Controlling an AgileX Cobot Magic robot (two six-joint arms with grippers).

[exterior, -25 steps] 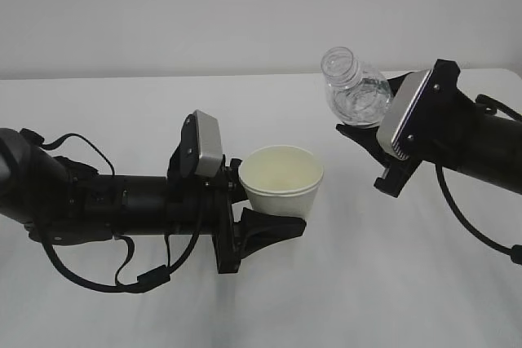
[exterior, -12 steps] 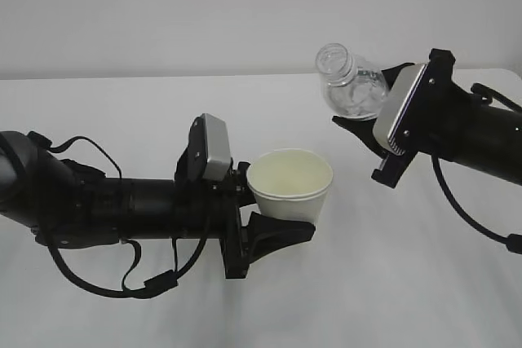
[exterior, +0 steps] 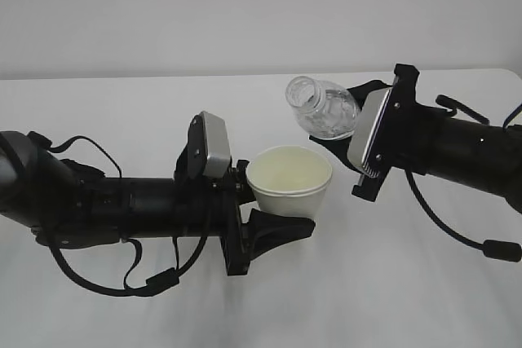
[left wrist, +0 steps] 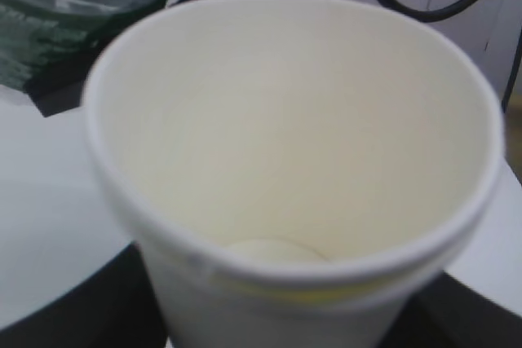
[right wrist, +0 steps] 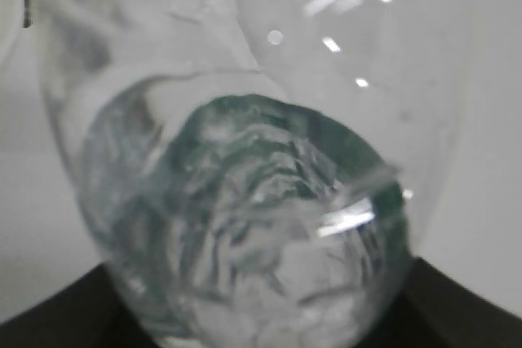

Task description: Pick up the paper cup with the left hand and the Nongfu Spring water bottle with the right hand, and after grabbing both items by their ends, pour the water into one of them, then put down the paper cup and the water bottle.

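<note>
The left hand [exterior: 273, 213] grips the paper cup [exterior: 289, 179] upright between its fingers, held clear above the white table [exterior: 391, 283]. The right hand [exterior: 342, 140] clamps the Nongfu Spring water bottle [exterior: 322, 109] by its base, tilted with its open mouth pointing up-left, just above and beside the cup's rim. The cup's inside looks dry.
</note>
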